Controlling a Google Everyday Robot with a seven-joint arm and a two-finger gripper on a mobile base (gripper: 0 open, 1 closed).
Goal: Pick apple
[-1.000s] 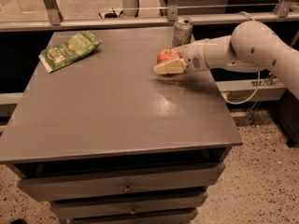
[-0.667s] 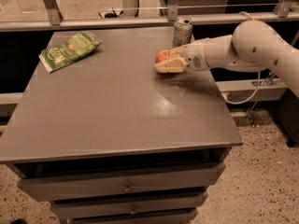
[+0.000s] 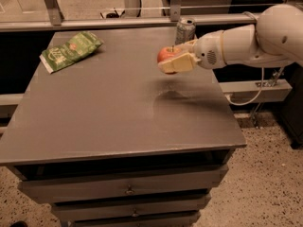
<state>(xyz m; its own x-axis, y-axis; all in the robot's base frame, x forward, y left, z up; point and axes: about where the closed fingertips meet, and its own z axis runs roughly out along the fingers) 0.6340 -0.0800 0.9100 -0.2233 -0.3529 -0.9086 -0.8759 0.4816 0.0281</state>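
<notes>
The red apple with a yellowish patch and a short dark stem is held in the air above the right half of the grey table. My gripper comes in from the right on a white arm and is shut on the apple, with one cream finger across its front lower side. The apple's shadow lies on the tabletop below it.
A silver drink can stands just behind the gripper near the table's back edge. A green snack bag lies at the back left. Drawers run below the tabletop. A rail and cables are behind and right of the table.
My gripper has risen with the apple in it, lifting it higher off the tabletop. The can and the bag have not moved.
</notes>
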